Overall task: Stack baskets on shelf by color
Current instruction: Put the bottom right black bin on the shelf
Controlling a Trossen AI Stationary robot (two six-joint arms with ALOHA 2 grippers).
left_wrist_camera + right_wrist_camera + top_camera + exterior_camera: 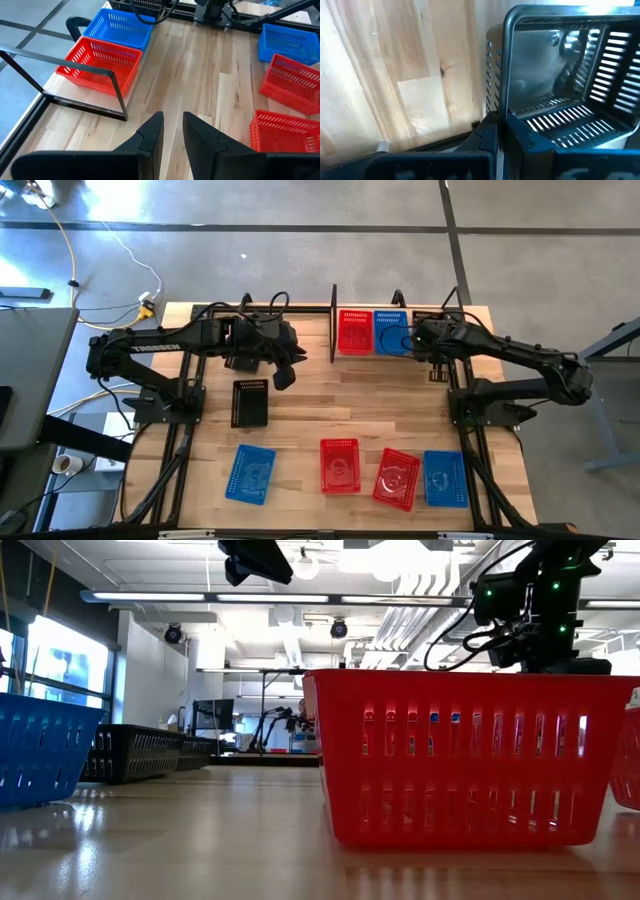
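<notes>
1. The right gripper is at the shelf, at the far edge of the table. Its wrist view shows its fingers pinched on the rim of a black basket, so it is grasping that basket.
2. The shelf already holds a red basket on its left and a blue basket beside it. The held black one sits in the rightmost bay, mostly hidden under the arm from above.
3. The left gripper hovers left of the shelf, above bare wood. Its fingers stand slightly apart with nothing between them.
4. Another black basket lies just near of the left gripper.
5. Along the near edge lie four more: a blue one at left, a red one, a tilted red one, and a blue one at right.
6. The step in hand looks like setting the black basket down in its bay. To do it well, I would lower it flat and square to the blue neighbour, clear of the uprights, and let go only once its base rests.
7. The left arm should wait clear of the shelf mouth until the right arm is out.
8. Writing: white lettering runs along the left arm; it seems to read "TROSSEN", though it is small. I can read no labels on the baskets.
</notes>
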